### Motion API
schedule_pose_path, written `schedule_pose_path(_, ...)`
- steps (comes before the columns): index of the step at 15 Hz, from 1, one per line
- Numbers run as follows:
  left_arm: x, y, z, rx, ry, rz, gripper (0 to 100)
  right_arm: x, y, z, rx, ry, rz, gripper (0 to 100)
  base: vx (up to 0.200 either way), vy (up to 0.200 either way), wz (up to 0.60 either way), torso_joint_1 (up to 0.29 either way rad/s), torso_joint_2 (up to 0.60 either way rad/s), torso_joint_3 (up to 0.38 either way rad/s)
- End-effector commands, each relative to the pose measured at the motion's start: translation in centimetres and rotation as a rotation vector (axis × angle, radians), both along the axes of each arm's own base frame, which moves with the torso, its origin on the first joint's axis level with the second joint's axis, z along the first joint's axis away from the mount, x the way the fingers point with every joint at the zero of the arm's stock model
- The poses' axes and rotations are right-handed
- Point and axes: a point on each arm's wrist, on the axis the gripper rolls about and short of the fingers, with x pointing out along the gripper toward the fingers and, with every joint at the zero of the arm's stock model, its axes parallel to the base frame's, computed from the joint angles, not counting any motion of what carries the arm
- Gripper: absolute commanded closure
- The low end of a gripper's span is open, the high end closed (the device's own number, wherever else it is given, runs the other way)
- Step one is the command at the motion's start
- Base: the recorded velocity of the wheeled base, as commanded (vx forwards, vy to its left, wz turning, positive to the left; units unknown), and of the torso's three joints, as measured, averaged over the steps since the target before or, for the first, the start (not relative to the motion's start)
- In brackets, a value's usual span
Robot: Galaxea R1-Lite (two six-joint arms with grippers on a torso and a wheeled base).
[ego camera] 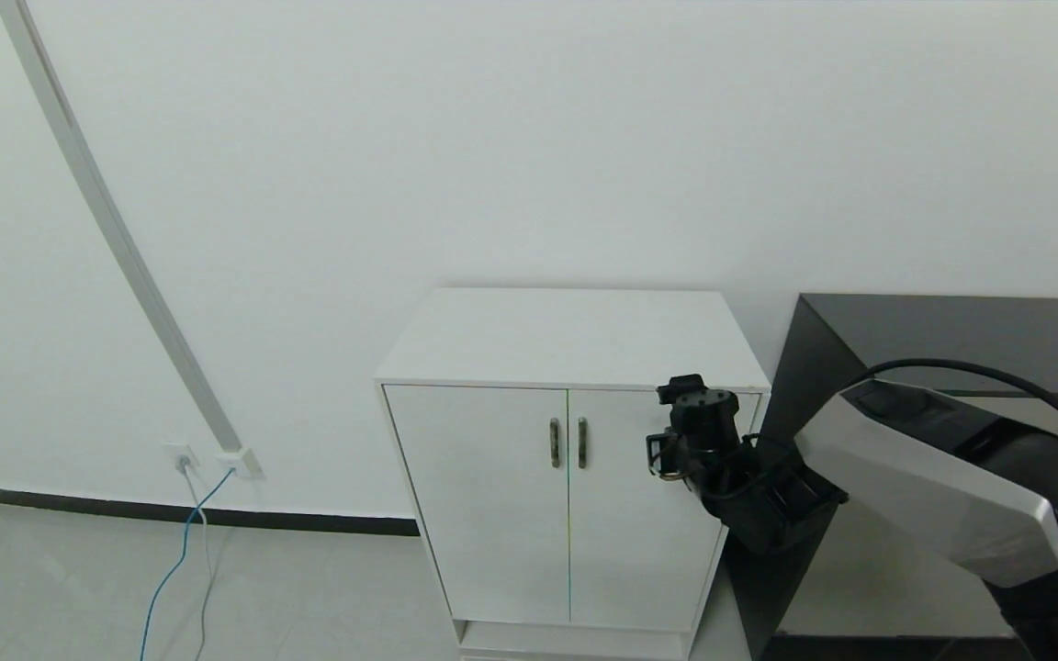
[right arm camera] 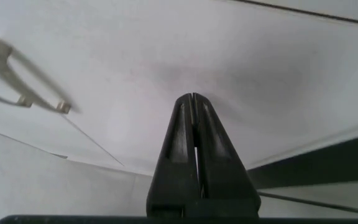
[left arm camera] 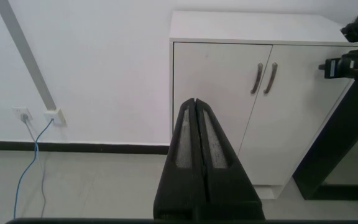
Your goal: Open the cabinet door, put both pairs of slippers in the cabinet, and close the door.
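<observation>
Closest to the head camera is the right arm (ego camera: 933, 477), its grey forearm coming in from the lower right and reaching toward the white cabinet (ego camera: 575, 340). The right gripper (right arm camera: 193, 99) is closed, its two fingers pressed together with nothing between them. It sits in front of the upper outer part of the right door (ego camera: 639, 542), well to the side of the handles (ego camera: 568, 442). In the right wrist view the tips are very close to the door's face; whether they touch it I cannot tell.

The cabinet stands on the floor (ego camera: 51, 578) with its back against the white wall (ego camera: 529, 138). Both the right door and the left door (ego camera: 483, 496) are shut, and their edges meet at a thin seam down the middle. The two handles are upright metal bars, one on each door, just beside that seam near the top.

The left gripper (left arm camera: 195, 102) is closed too, fingers touching along their length and holding nothing. It points toward the cabinet from well apart, on the left door's side.

A dark piece of furniture (ego camera: 951, 321) stands just beside the cabinet on its right. On the wall to the left, a pale conduit (ego camera: 116, 229) slants down to a small box near a socket (ego camera: 182, 456), and a blue cable (ego camera: 171, 569) trails from there onto the floor. A black skirting strip (ego camera: 171, 516) runs along the foot of the wall.
</observation>
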Motion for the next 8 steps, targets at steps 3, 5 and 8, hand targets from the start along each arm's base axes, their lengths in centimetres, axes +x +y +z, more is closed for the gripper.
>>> schedule_pose_path(3, 0.0, 0.0, 0.0, 0.0, 0.001, 0.0, 100, -3.9, -2.4, 2.4, 0.01, -0.018, -0.008, 100, 0.0, 0.0, 0.0, 0.0, 0.0, 0.0)
schedule_pose_path(5, 0.0, 0.0, 0.0, 0.0, 0.001, 0.0, 100, -5.4, -3.7, 3.0, 0.011, -0.018, -0.021, 100, 0.0, 0.0, 0.0, 0.0, 0.0, 0.0)
schedule_pose_path(8, 0.0, 0.0, 0.0, 0.001, 0.001, 0.0, 100, -7.3, -5.7, 4.1, 0.009, -0.024, -0.055, 100, 0.0, 0.0, 0.0, 0.0, 0.0, 0.0)
